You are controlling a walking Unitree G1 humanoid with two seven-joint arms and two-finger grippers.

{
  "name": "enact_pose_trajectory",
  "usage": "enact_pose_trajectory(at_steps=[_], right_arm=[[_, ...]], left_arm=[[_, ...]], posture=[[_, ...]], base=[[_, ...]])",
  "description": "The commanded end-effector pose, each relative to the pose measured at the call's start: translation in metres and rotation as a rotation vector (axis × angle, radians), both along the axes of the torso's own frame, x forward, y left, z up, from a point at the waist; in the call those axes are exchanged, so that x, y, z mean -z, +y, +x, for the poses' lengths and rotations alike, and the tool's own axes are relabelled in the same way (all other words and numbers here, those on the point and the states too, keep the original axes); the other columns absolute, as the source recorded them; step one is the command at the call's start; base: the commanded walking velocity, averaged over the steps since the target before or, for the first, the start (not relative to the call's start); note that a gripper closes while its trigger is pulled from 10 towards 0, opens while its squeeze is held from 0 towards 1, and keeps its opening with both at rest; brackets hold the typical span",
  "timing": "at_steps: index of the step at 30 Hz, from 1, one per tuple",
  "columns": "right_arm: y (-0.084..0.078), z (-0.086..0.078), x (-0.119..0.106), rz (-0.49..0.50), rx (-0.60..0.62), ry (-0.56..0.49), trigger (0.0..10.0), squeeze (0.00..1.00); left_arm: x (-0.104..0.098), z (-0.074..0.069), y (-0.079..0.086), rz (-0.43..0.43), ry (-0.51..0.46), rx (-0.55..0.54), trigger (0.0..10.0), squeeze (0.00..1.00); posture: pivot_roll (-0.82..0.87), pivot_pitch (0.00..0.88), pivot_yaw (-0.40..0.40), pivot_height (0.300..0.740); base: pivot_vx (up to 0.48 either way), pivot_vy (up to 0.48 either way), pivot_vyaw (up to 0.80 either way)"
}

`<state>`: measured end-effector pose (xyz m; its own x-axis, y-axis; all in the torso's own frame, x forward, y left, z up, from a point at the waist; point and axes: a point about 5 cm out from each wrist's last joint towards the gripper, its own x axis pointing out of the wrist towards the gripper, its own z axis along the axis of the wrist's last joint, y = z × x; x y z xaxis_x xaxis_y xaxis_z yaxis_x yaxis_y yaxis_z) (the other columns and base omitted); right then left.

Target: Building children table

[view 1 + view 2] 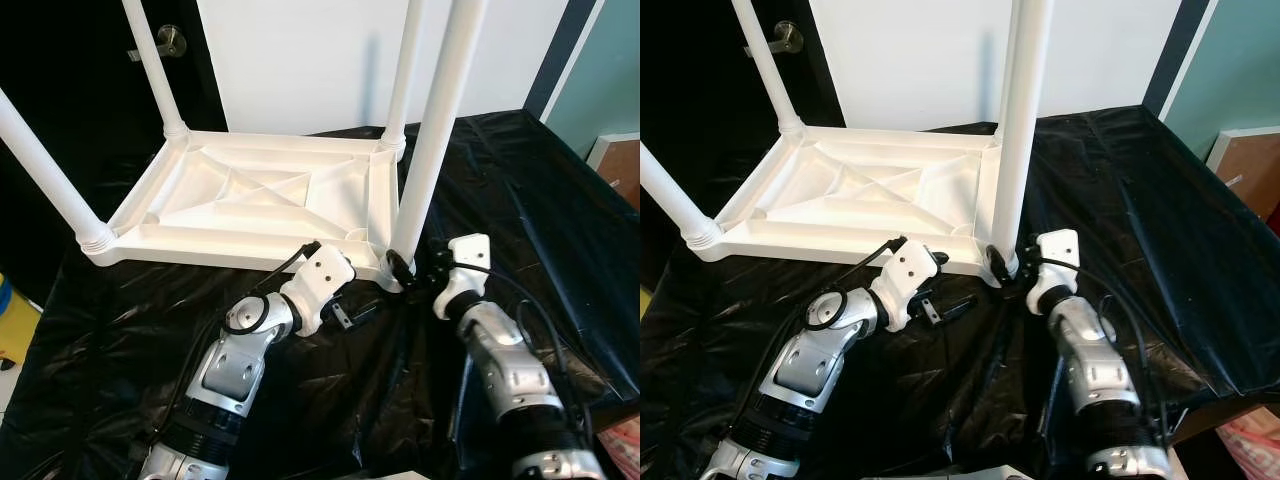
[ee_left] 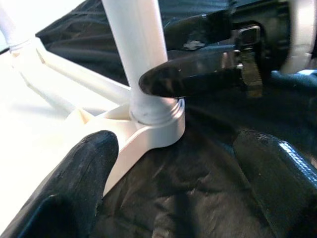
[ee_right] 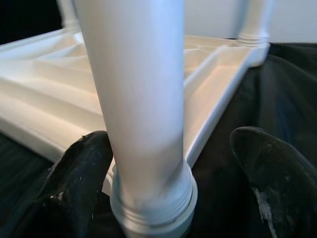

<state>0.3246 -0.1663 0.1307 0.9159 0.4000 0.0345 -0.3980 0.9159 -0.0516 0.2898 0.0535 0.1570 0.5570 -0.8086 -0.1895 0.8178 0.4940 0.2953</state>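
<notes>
1. The white plastic table lies upside down on a worktop covered in black plastic sheet, its ribbed underside facing up and four legs standing up from the corners.
2. The leg that matters now is the near right leg. It stands upright in its corner socket, with its long axis running straight up, out of the top of the head views.
3. The right pincer sits low at the foot of this leg, coming at it from the robot's side. Its fingers are spread, one on each side of the leg; in the right wrist view one finger is touching or nearly touching the leg just above the socket, while the other stands apart from it. It is not pinching the leg yet.
4. The left pincer hovers above the sheet just in front of the table's near edge, to the left of the same corner. Its fingers are also spread and hold nothing, pointing toward the socket.
5. The right arm is the nearer one, with the leg already between its fingers. The next move probably needs them to close on the leg near its base, then turn or press it along its upright axis to seat it, while the left pincer steadies the corner.
</notes>
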Motion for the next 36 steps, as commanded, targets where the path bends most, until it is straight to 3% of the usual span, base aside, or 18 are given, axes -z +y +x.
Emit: enact_pose_trajectory(at_steps=[1, 6, 15, 16, 18, 19, 20, 21, 36], right_arm=[[-0.002, 0.003, -0.002, -0.012, -0.021, -0.011, 10.0, 0.00], [0.001, 0.022, -0.011, -0.064, -0.125, -0.001, 10.0, 0.00], [0.021, 0.032, -0.002, -0.106, -0.242, 0.063, 10.0, 0.00], [0.024, 0.034, 0.000, -0.110, -0.252, 0.069, 6.8, 0.00], [0.026, 0.034, 0.001, -0.118, -0.259, 0.071, 6.8, 0.00], [0.028, 0.035, 0.003, -0.123, -0.268, 0.077, 1.3, 0.00], [0.028, 0.035, 0.003, -0.123, -0.268, 0.077, 1.3, 0.00], [0.028, 0.034, 0.005, -0.131, -0.275, 0.082, 0.0, 0.00], [0.015, 0.034, 0.014, -0.143, -0.261, 0.114, 0.0, 0.00]], left_arm=[[0.001, 0.004, 0.000, -0.003, -0.015, -0.051, 10.0, 0.00], [-0.001, 0.006, 0.000, -0.002, -0.025, -0.053, 10.0, 0.00], [-0.003, 0.008, 0.002, -0.004, -0.030, -0.067, 10.0, 0.00], [-0.003, 0.008, 0.002, -0.005, -0.031, -0.067, 10.0, 0.00], [-0.003, 0.008, 0.001, -0.006, -0.031, -0.068, 10.0, 0.00], [-0.003, 0.008, 0.001, -0.007, -0.032, -0.069, 10.0, 0.00], [-0.003, 0.008, 0.001, -0.007, -0.032, -0.069, 10.0, 0.00], [-0.003, 0.008, 0.001, -0.008, -0.033, -0.070, 10.0, 0.00], [-0.002, 0.007, -0.001, -0.016, -0.032, -0.073, 10.0, 0.00]], posture=[[-0.07, 0.024, 0.026, 0.740], [-0.06, 0.013, 0.021, 0.740], [-0.05, 0.010, 0.012, 0.740], [-0.04, 0.009, 0.011, 0.740], [-0.04, 0.009, 0.011, 0.740], [-0.04, 0.008, 0.008, 0.740], [-0.04, 0.008, 0.008, 0.740], [-0.04, 0.008, 0.004, 0.740], [-0.04, 0.004, -0.006, 0.740]], base=[[0.000, 0.000, 0.00], [0.000, 0.000, 0.00], [0.000, 0.000, 0.00], [0.000, 0.000, 0.00], [0.000, 0.000, 0.00], [0.000, 0.000, 0.00], [0.000, 0.000, 0.00], [0.000, 0.000, 0.00], [0.000, 0.000, 0.00]])
